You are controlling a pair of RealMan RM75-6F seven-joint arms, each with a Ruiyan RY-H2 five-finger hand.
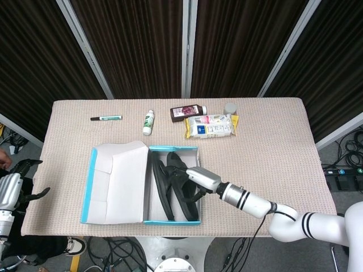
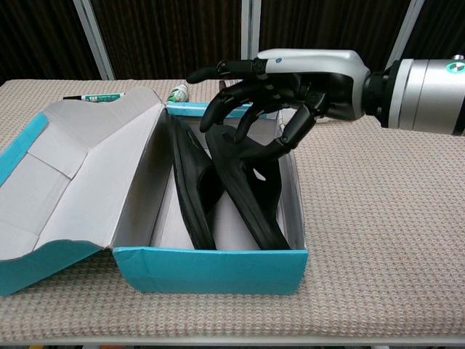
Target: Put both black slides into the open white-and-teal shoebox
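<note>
The open white-and-teal shoebox [image 1: 170, 222] [image 2: 218, 269] sits at the table's front, its lid [image 1: 116, 181] folded out to the left. Both black slides lie inside it, tilted on edge side by side: one on the left [image 1: 159, 184] [image 2: 190, 196], one on the right [image 1: 182, 190] [image 2: 251, 196]. My right hand [image 1: 199, 180] [image 2: 280, 87] hovers over the box's far right part with its fingers spread and curled downward. Its fingertips [image 2: 212, 120] are just above the right slide's strap and hold nothing. My left hand [image 1: 11, 190] hangs off the table's left edge, fingers apart, empty.
Along the far side lie a green marker [image 1: 106, 118] [image 2: 94, 96], a small white bottle [image 1: 148, 122], a dark bottle [image 1: 188, 112], a yellow-and-white pack [image 1: 211, 126] and a grey cap [image 1: 230, 107]. Bare mat spreads to the right of the box.
</note>
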